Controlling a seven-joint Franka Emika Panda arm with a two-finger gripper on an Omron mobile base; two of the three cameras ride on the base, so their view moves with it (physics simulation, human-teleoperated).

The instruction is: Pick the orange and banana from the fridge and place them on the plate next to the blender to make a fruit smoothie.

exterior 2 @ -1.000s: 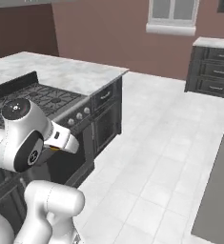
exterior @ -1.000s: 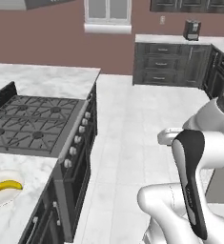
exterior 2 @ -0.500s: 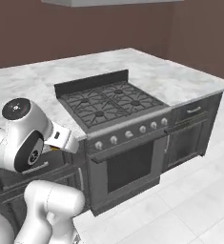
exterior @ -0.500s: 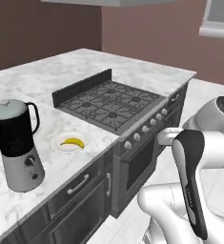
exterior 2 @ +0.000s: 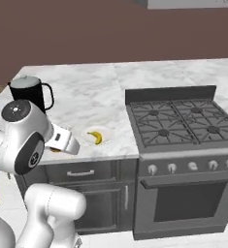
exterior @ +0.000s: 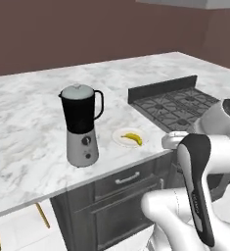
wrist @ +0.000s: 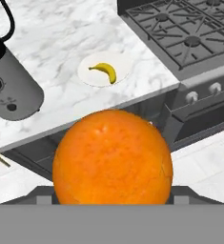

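Between the gripper's [wrist: 112,200] two fingers sits the round bright-orange orange [wrist: 112,157], clamped at its wide middle and carried out in front of the counter edge, well short of the marble top. On the pale marble countertop [exterior: 33,127] the small round white plate [exterior: 120,141] lies near the front edge, just beside the blender with its dark jug and silver-grey base [exterior: 80,125] on one side and the black gas hob [exterior: 177,105] on the other. The small curved yellow banana [exterior: 132,138] already rests on the plate, across its middle.

That leaves little bare plate for the orange, and this looks like the main risk: set down on the banana or on the rim, a round fruit would likely roll off onto the marble, and with the plate so near the edge it could run over and fall to the floor. From the hand view the orange hangs higher than the countertop, so, as I judge it, the arm must stay high as it reaches in; a low approach could knock the fruit against the counter lip or the dark cabinet drawer [exterior 2: 81,172] below. A wide swing could also catch the blender's side handle [exterior: 99,104]. A release from too high would make the orange bounce.
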